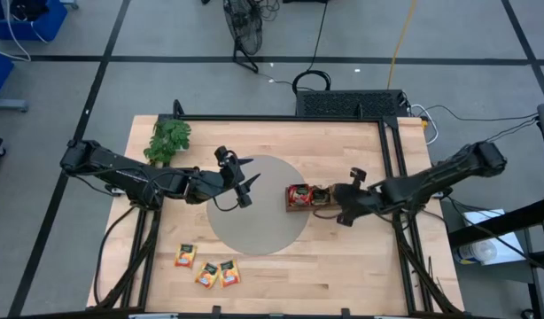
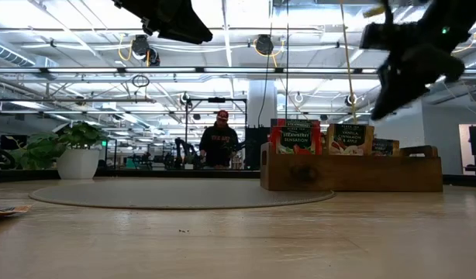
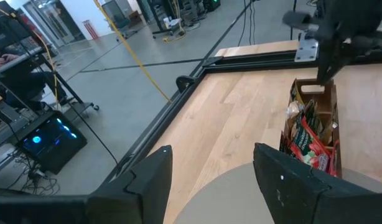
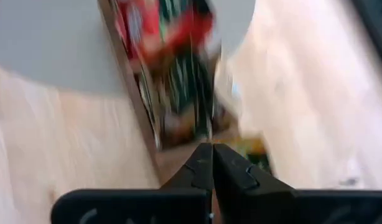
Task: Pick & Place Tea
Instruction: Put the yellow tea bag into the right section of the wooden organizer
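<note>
High view shows the left gripper (image 1: 243,182) hanging over the grey round mat (image 1: 254,221), its two fingers spread wide with nothing between them. Off to its right, at the mat's edge, sits the wooden tray (image 1: 299,207), and red tea sachets (image 1: 298,195) stand packed in the end nearest that gripper. The right gripper (image 1: 326,211) is at the tray's other end, fingers pressed tight together and empty; from its own wrist camera the shut tips (image 4: 211,163) hover just above the tray (image 4: 147,118), with the red and dark sachets (image 4: 172,37) lying beyond them (that picture is smeared, so I cannot read which compartment is below)

Behind the left gripper, toward the table's near edge and well apart from it, three orange-yellow sachets (image 1: 206,268) lie flat on the bare wood. A green leafy sprig (image 1: 168,139) rests near the far left corner, beside the left arm.

From table height the tray (image 2: 350,172) stands mostly on the bare wood, one end on the mat (image 2: 180,194), with sachets upright in it, a red one (image 2: 294,139) and a paler one (image 2: 350,139) beside it; the right gripper (image 2: 387,93) hangs above them. A person (image 2: 219,143) stands far back in the room.

The left wrist camera looks past its wide-set fingers (image 3: 284,180) at the tray (image 3: 331,102) with red sachets (image 3: 306,140) inside
</note>
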